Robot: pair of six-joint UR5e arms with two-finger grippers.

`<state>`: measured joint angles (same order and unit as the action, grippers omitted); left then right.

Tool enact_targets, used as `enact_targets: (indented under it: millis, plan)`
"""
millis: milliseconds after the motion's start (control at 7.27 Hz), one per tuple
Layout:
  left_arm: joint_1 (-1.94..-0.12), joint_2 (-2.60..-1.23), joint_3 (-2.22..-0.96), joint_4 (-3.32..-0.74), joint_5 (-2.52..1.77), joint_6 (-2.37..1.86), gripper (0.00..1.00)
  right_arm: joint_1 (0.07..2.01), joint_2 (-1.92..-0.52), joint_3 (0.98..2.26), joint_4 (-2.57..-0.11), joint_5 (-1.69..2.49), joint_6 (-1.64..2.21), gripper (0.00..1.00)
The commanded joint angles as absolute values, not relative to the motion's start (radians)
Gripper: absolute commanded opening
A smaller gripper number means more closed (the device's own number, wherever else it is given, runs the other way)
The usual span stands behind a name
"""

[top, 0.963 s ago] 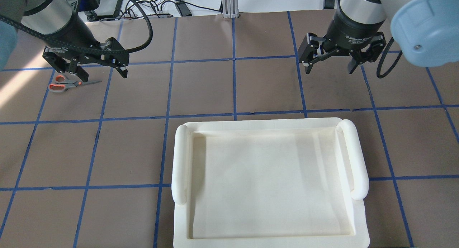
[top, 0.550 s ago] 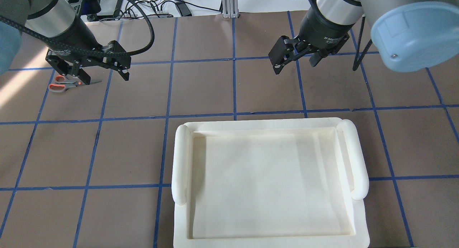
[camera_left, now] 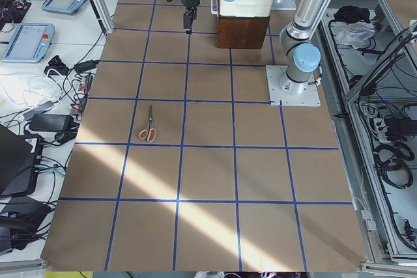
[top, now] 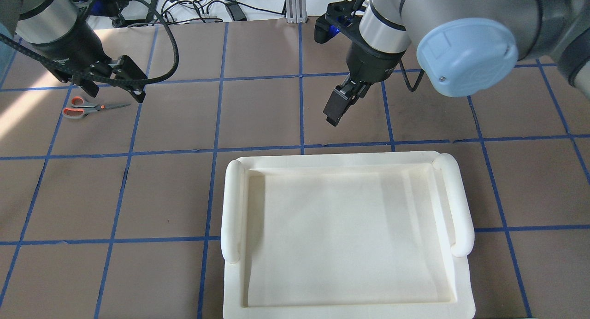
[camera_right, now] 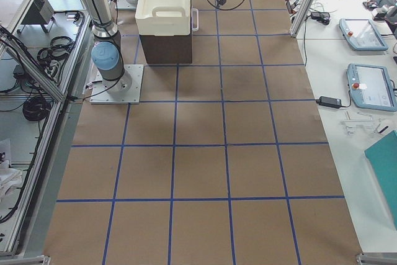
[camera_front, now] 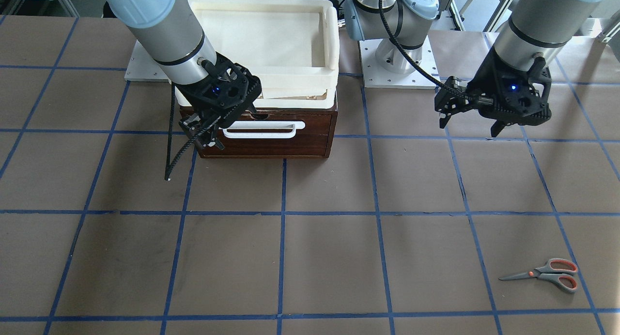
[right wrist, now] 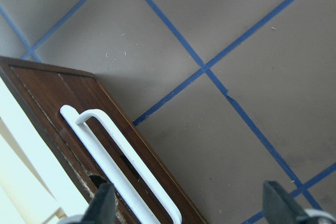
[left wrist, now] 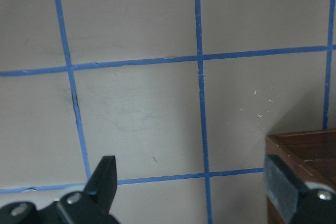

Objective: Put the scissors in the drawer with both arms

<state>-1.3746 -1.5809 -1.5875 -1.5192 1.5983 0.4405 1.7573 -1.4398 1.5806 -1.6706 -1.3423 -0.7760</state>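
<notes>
The scissors (top: 85, 108) lie flat on the table at the far left, also in the front view (camera_front: 542, 273) and the left side view (camera_left: 148, 128). My left gripper (top: 114, 93) is open and empty, raised just beyond them; it also shows in the front view (camera_front: 470, 124). The drawer (camera_front: 271, 136) is closed, its white bar handle (camera_front: 264, 129) facing out. My right gripper (camera_front: 208, 131) is open and empty well above the handle. In the right wrist view the handle (right wrist: 121, 166) sits ahead of the open gripper (right wrist: 189, 208).
A cream-white tray (top: 345, 160) sits on top of the brown cabinet (camera_front: 329, 146). The cabinet's corner (left wrist: 304, 153) shows in the left wrist view. Blue tape lines grid the brown table. Cables, tablets and rails line the table's far edge.
My right gripper swung left and down toward the cabinet front, turning as it went. My left gripper shifted a little to the left; the scissors have not moved. Both stay open.
</notes>
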Motion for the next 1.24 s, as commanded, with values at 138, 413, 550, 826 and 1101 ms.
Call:
enact_targets:
  millis: [138,413,550,826,1101]
  plan:
    - [-1.209,-1.636,-1.586,-1.482,1.609,0.809,1.00,1.776,-1.394,1.571,-1.608,-1.417,-1.307,0.96]
    - [-1.140,-1.698,-1.585,-1.436,1.606,0.976,1.00,1.824,-1.333,1.566,-1.621,-1.428,-1.396,0.97]
    - [-1.120,-1.732,-1.585,-1.369,1.606,1.068,1.00,1.860,-1.295,1.566,-1.649,-1.431,-1.393,0.97]
    - [-1.102,-1.804,-1.585,-1.297,1.605,1.184,1.00,1.865,-1.259,1.566,-1.663,-1.431,-1.394,0.95]
    - [-1.066,-1.894,-1.583,-1.153,1.602,1.342,1.00,1.865,-1.232,1.569,-1.660,-1.431,-1.378,0.91]
